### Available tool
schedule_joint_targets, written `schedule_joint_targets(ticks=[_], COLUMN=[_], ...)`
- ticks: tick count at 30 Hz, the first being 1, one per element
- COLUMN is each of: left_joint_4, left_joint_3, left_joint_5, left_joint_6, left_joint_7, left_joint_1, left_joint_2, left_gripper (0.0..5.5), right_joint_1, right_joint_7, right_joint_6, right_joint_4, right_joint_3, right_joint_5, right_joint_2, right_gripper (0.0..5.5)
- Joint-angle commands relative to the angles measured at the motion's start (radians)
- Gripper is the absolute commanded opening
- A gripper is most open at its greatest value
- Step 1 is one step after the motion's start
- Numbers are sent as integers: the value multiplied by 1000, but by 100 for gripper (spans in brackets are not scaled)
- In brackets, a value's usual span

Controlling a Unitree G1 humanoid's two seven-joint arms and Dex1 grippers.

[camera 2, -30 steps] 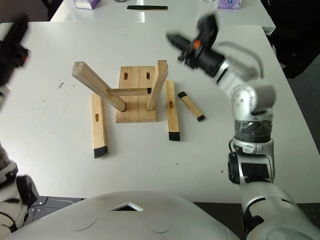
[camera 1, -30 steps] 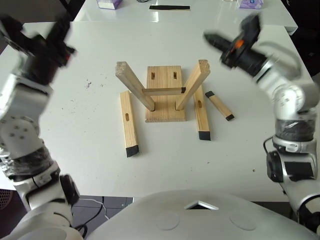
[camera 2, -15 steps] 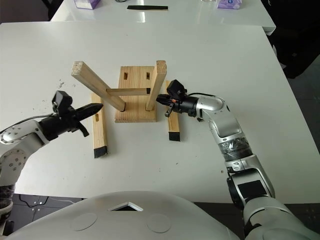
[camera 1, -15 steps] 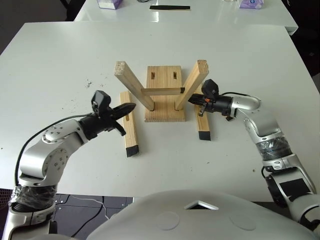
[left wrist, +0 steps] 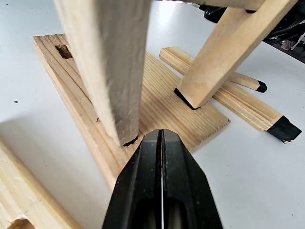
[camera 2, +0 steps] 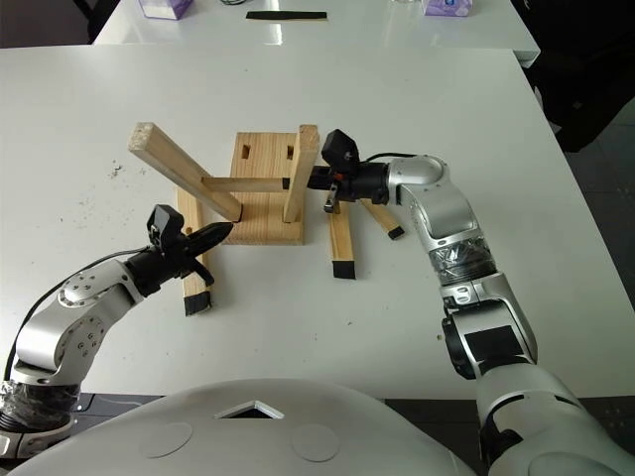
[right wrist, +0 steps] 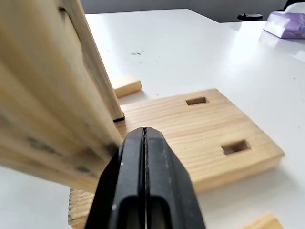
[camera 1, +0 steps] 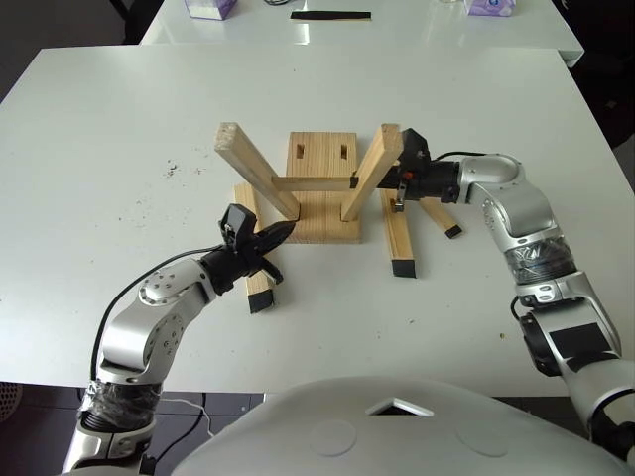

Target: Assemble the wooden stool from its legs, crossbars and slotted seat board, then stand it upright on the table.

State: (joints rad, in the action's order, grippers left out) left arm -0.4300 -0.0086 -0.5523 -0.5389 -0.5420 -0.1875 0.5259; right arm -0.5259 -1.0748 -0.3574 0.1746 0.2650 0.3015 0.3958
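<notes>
The slotted seat board (camera 1: 322, 203) lies flat mid-table. Two legs stand slanted in it, the left leg (camera 1: 253, 171) and the right leg (camera 1: 372, 169), joined by a crossbar (camera 1: 316, 182). A loose leg (camera 1: 254, 253) lies left of the board, another loose leg (camera 1: 397, 233) lies right of it, and a short crossbar (camera 1: 437, 213) lies farther right. My left gripper (camera 1: 281, 230) is shut and empty, low over the left loose leg, its tip (left wrist: 161, 136) pointing at the board's near edge. My right gripper (camera 2: 316, 178) is shut and empty, its tip (right wrist: 144, 131) close against the right leg's side.
Dark crumbs (camera 1: 174, 169) dot the white table (camera 1: 119, 119) left of the stool parts. On a second table behind lie a black strip (camera 1: 330, 15) and two purple boxes (camera 1: 210, 7) (camera 1: 491, 6). Open tabletop lies in front and to both sides.
Both arms came down from raised poses to the stool. Lately the left gripper moved right to the board's near edge, and the right gripper rose along the right leg.
</notes>
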Motion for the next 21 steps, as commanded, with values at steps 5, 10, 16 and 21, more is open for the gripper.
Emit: schedule_joint_targets(ticks=[5,10,16,21], left_joint_4=[65,90,116,146], left_joint_3=[8,23,47,48], left_joint_5=[64,96,124,143], left_joint_6=[19,30,42,53], left_joint_7=[8,3,-5,-23], left_joint_1=[51,60,73,106], left_joint_2=[-22,-14,4,12], left_gripper=[0,0,0,0], right_joint_1=[-39,10,65,105], right_joint_7=[-116,-109,-71,-41], right_joint_6=[-30,-57,-119,-159], right_joint_4=[-40,-111,-219,-304], right_joint_3=[43,71,76,102], right_joint_5=[17,17,43,57], right_joint_2=[-10,-17,-34,-44], right_gripper=[1,1,1,1])
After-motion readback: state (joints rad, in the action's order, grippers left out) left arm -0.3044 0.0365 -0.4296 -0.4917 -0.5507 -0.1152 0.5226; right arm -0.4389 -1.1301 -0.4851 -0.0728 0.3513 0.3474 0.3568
